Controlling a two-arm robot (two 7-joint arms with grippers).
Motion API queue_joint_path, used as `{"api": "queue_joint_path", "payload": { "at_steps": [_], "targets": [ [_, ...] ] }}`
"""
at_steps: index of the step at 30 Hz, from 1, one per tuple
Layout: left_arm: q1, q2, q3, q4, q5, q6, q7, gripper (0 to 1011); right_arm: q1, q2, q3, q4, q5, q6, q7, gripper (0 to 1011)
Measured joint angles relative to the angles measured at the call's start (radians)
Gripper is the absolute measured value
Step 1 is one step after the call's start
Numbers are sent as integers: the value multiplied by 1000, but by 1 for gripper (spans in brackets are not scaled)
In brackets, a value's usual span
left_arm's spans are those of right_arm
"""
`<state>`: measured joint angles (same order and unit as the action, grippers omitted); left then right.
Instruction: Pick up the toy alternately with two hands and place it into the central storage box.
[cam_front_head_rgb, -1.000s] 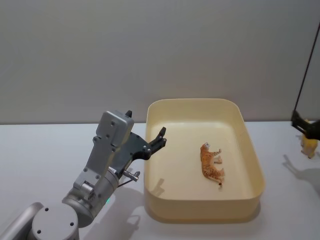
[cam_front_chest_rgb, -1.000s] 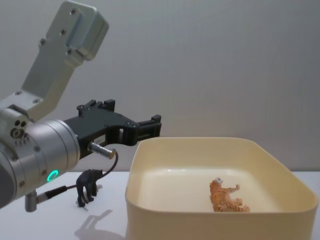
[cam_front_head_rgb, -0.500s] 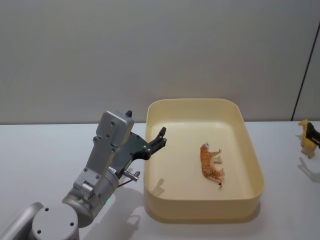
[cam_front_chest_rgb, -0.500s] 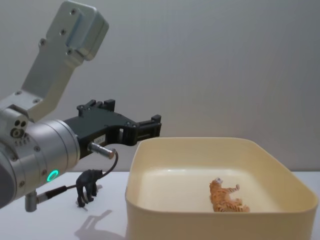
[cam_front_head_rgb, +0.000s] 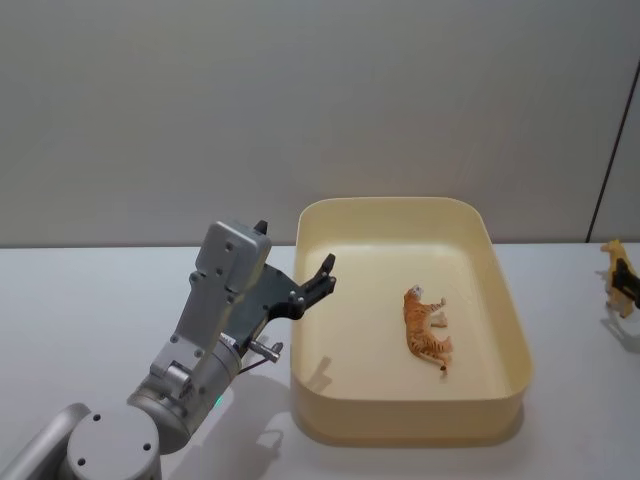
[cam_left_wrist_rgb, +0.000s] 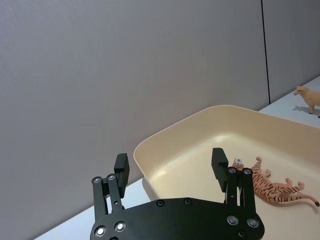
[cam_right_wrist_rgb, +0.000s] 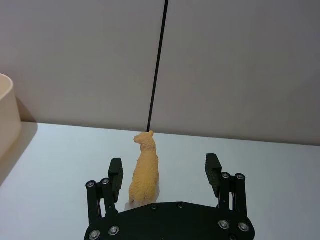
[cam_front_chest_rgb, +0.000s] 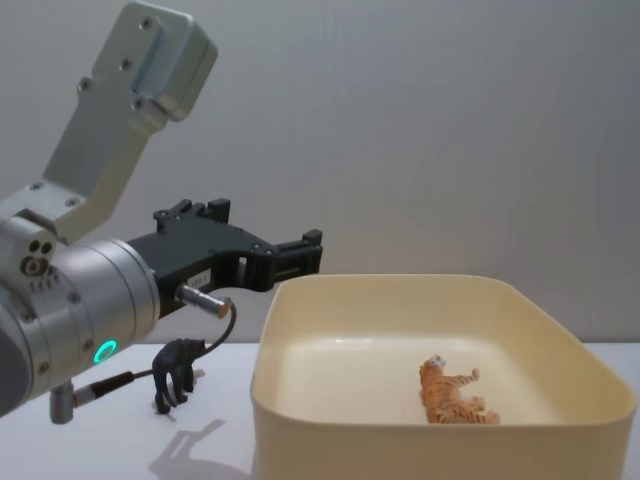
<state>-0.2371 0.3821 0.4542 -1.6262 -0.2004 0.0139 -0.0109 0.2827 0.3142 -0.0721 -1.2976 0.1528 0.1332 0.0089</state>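
Since a second ago our right gripper (cam_right_wrist_rgb: 164, 167) has drawn farther off to the right of the central storage box (cam_front_head_rgb: 410, 425). Its fingers are spread wide and grasp nothing. A yellow toy animal (cam_right_wrist_rgb: 145, 172) stands upright on the table (cam_front_head_rgb: 100, 300) between them, nearer one finger; we cannot tell whether it touches. That toy is well apart from the box, off its right side. Our left gripper (cam_left_wrist_rgb: 170, 162) hovers at the box's left wall, released and empty, one finger over the rim. Inside the box, an orange striped tiger (cam_front_head_rgb: 424, 335) lies on its side, right of centre. A black toy animal (cam_front_chest_rgb: 178, 372) stands on the table left of the box.
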Motion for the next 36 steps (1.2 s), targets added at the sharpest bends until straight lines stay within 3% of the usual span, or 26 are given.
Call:
{"api": "queue_joint_path", "payload": {
  "at_steps": [14,18,36],
  "targets": [
    [0,0,0,0,0,0,0,1001,109,-50,-40,197,-35,-38,-23,998],
    [0,0,0,0,0,0,0,1001,128,-59,-48,233,-41,-47,-24,941],
    [0,0,0,0,0,0,0,1001,168,-77,-63,304,-52,-64,-26,413]
  ]
}}
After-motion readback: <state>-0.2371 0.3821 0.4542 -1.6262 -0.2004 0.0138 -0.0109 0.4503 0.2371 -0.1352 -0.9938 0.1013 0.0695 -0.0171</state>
